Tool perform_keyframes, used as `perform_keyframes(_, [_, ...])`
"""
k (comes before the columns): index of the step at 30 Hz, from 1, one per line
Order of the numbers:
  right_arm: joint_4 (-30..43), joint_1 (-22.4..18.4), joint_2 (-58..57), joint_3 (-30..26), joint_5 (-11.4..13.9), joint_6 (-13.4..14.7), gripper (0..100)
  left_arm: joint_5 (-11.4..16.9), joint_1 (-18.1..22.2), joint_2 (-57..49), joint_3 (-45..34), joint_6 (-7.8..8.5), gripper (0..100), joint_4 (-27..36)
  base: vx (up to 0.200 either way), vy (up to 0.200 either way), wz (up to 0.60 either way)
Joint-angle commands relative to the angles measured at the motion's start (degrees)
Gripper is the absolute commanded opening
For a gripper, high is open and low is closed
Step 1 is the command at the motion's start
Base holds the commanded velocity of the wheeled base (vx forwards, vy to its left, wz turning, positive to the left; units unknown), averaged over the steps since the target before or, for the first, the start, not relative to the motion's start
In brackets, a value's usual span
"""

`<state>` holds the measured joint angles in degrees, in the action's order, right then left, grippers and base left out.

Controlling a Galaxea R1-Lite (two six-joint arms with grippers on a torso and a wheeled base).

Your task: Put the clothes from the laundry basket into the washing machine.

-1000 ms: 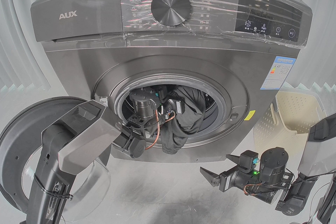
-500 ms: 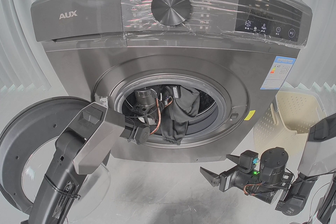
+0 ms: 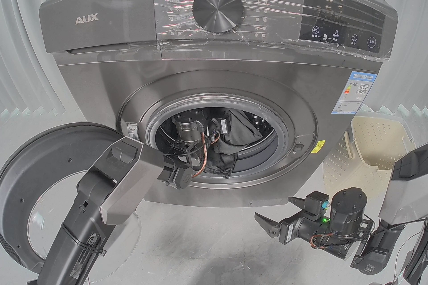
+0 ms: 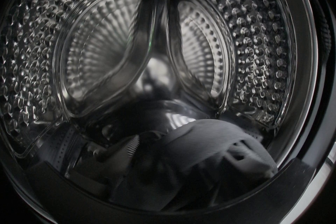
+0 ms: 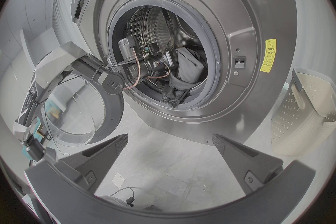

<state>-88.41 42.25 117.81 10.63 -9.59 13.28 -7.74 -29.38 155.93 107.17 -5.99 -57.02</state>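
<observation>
Plainly the garment [image 3: 236,134] lies inside the washer [image 3: 111,76], its hem on the seal [image 3: 281,139] at 6 o'clock of the opening. The left gripper [image 3: 222,128] is opening, letting go of it inside the drum. The right gripper [image 3: 273,210] hangs open and empty at 5 o'clock.

Count so far:
- 1 washing machine [image 3: 214,76], with 1 round door [image 3: 26,174] and 1 control dial [image 3: 218,9]
- 1 dark garment [image 3: 236,134]
- 1 laundry basket [image 3: 370,143]
- 2 front stickers: 1 blue-white label [image 3: 354,92], 1 yellow sticker [image 3: 318,146]
- 2 grippers: left gripper [image 3: 222,130], right gripper [image 3: 273,209]
</observation>
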Motion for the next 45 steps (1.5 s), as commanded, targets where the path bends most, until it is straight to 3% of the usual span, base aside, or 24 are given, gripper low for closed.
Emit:
perform_keyframes(1, [-0.01,0.02,0.14,0.0,0.01,0.0,100,0.71,-1.73,-7.04,-13.04,0.01,100,1.12,0.0,0.0,0.0])
perform_keyframes(6, [-0.01,0.11,0.14,0.0,0.01,0.0,100,4.31,-3.14,-10.65,-21.65,0.45,100,1.64,0.0,0.0,0.0])
perform_keyframes(12, [-0.01,0.2,0.14,0.0,0.01,0.0,100,4.58,-3.4,-9.59,-22.18,0.8,100,1.73,0.0,0.0,0.0])
perform_keyframes(16, [-0.01,0.2,0.14,0.0,0.01,0.0,100,4.58,-3.32,-6.52,-21.12,2.38,100,1.56,0.0,0.0,0.0])
perform_keyframes(25, [-0.1,1.08,0.32,0.0,0.01,0.0,100,4.49,-2.17,-0.1,-12.95,3.35,100,2.0,0.0,0.0,0.0])
perform_keyframes(26, [-0.1,1.08,0.4,0.0,0.01,0.0,100,4.4,-1.73,0.34,-12.07,3.52,0,2.26,0.0,0.0,0.0])
perform_keyframes(35, [-0.1,1.17,0.75,0.0,0.01,0.0,100,4.05,-1.38,0.95,-9.87,3.88,0,2.08,0.0,0.0,0.0])
perform_keyframes(42, [-0.1,1.52,0.75,0.0,-0.07,0.0,100,-0.78,0.73,2.62,7.09,3.35,0,2.44,0.0,0.0,0.0])
perform_keyframes(45, [-0.1,1.52,0.75,0.0,-0.07,0.0,100,-1.4,1.87,2.71,7.42,3.44,0,3.4,0.0,0.0,0.0])
